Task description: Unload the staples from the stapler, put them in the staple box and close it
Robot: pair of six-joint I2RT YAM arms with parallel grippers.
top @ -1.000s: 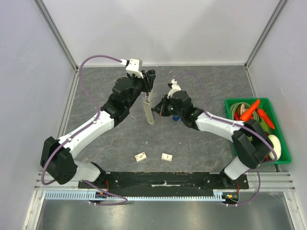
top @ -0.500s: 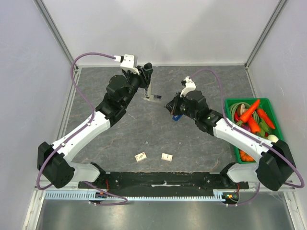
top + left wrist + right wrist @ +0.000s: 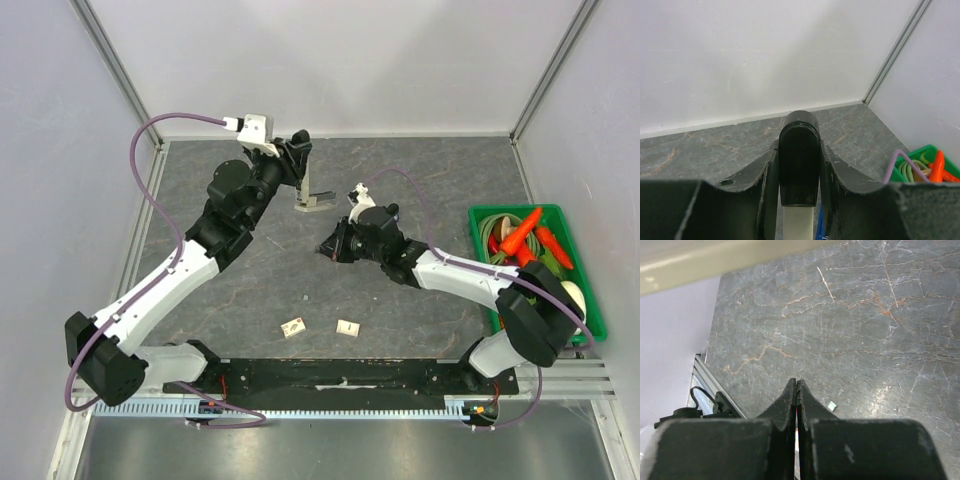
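While the left gripper is clamped on the stapler, the tool sits in the upper centre of the overhead frame, held well clear of the table. The left wrist view shows the black arm pinched between both fingers, rounded end toward the back wall. This hold probably keeps the hinge swung open so that the staple channel is exposed. In the overhead view the gripped bar runs down the frame from the jaws, and the silver magazine branches to the right at its lower end, so the two bars form an L. The long axis of the magazine therefore lies left to right, free end pointing right. The right gripper has its fingers pressed together with nothing identifiable between them. It sits lower right of the stapler, near but apart, probably presenting a narrow tip for pushing staples out.
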